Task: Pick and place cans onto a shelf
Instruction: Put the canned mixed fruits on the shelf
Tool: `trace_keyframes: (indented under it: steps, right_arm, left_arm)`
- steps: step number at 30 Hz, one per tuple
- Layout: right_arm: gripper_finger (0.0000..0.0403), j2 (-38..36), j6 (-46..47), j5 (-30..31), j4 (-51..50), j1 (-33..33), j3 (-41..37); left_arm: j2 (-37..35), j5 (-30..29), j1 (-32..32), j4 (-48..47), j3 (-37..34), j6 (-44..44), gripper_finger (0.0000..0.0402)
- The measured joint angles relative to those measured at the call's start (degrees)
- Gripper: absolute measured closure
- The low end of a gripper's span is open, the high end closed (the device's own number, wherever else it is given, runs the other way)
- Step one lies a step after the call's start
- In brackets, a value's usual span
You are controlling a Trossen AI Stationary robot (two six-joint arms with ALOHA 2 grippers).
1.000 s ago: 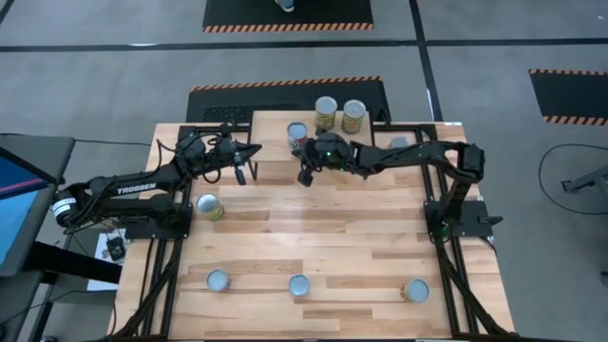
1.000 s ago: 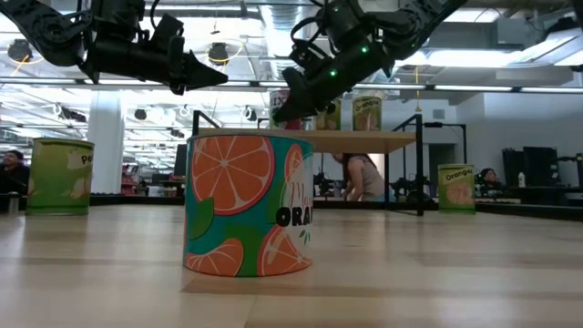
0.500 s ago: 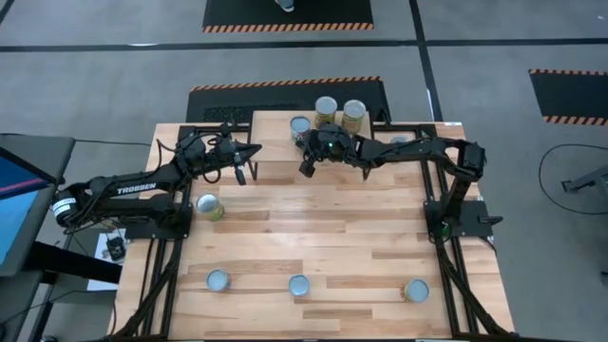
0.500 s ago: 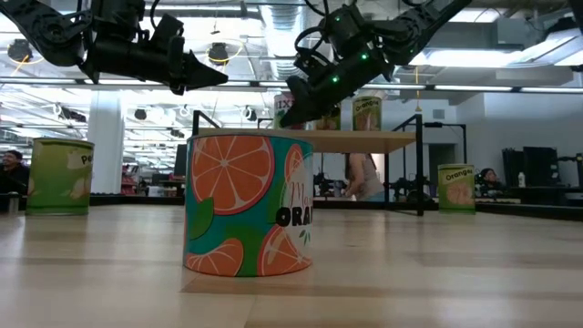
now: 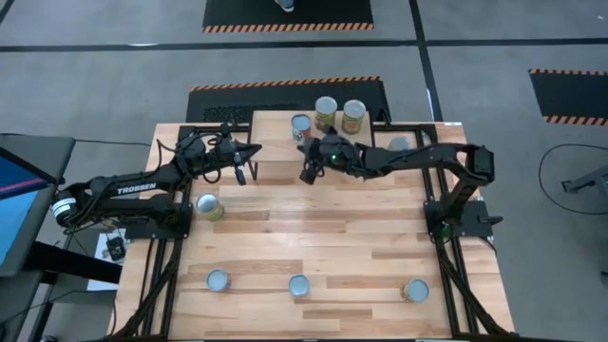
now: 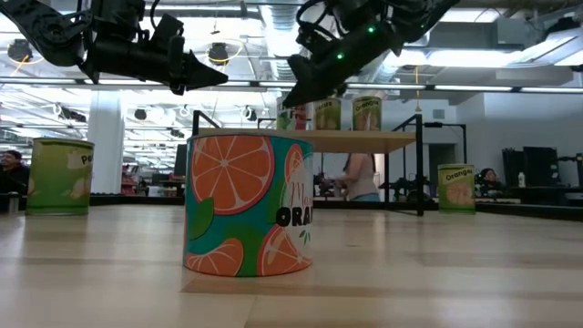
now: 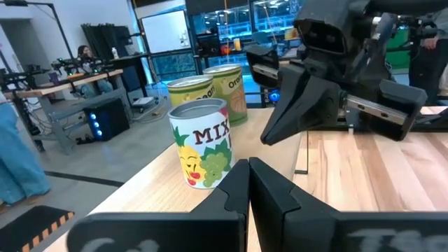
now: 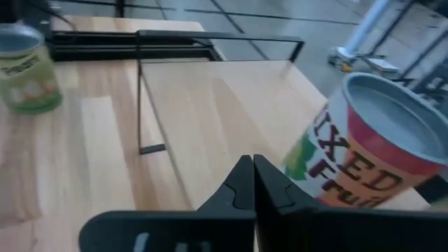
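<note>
The shelf (image 5: 285, 152) stands at the table's far middle, and its light wood top also shows in the low view (image 6: 364, 138). Three cans stand upright on it: a mixed-fruit can (image 5: 300, 125) (image 7: 203, 148) (image 8: 371, 143) and two green-labelled ones (image 5: 326, 112) (image 5: 353, 114). My right gripper (image 5: 306, 176) (image 6: 290, 100) (image 8: 248, 168) is shut and empty, above the shelf's near edge, beside the mixed-fruit can. My left gripper (image 5: 253, 150) (image 6: 223, 77) (image 7: 248, 171) is shut and empty, hovering above the shelf's left end.
Other cans stand on the table: one at the left (image 5: 209, 206), three along the near edge (image 5: 218, 279) (image 5: 299, 285) (image 5: 415, 290). The middle one, orange-printed, fills the low view's front (image 6: 248, 202). Another can (image 5: 399, 142) stands right of the shelf. People show in the room behind.
My right gripper, shut throughout, has risen a little above the shelf's near edge and now stands higher beside the mixed-fruit can. My left gripper has kept still.
</note>
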Motion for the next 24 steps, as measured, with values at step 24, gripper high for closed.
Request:
trace_keyframes:
  steps: [24]
  right_arm:
    - [0.0399,4.1,4.4,11.8,1.5,0.5,0.0]
  left_arm:
    - [0.0,0.0,0.0,0.0,0.0,0.0,0.0402]
